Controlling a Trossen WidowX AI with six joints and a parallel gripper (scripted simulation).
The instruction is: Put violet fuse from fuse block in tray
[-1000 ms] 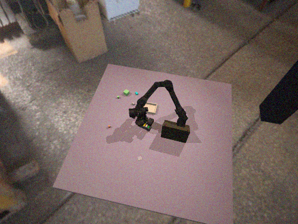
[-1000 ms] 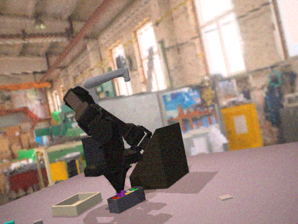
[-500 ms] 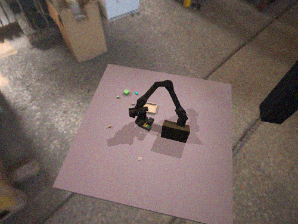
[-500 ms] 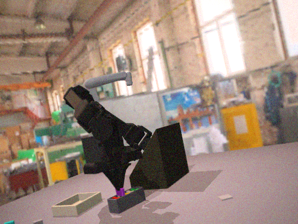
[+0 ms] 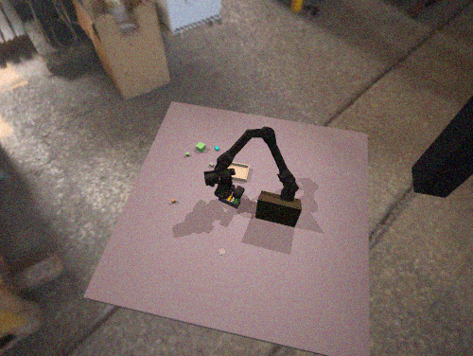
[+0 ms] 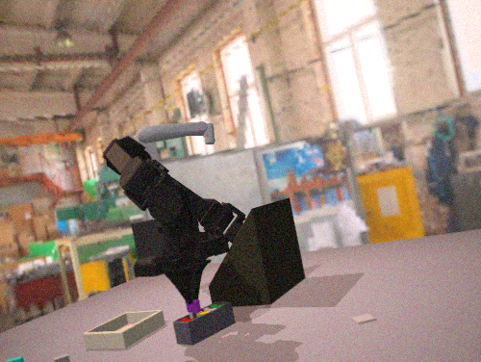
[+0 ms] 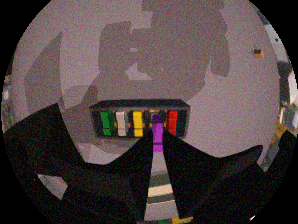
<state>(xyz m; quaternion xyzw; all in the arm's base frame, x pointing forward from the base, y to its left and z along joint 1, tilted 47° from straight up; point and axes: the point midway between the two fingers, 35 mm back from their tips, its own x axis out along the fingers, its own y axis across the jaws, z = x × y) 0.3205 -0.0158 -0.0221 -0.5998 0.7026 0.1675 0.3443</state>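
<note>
I have the end effector [image 6: 192, 299] clenched on the violet fuse [image 6: 193, 306], just above the fuse block [image 6: 204, 323] mid-bench; any tilt risks clipping neighbouring fuses before the tray [image 6: 124, 329]

The pincer [image 7: 158, 144] is gripping the violet fuse [image 7: 157, 137] between its dark fingers. The fuse block [image 7: 139, 106] is sitting beyond on the table [image 7: 220, 96], carrying green, white, yellow and red fuses. Arm shadows are falling across the table.
</note>
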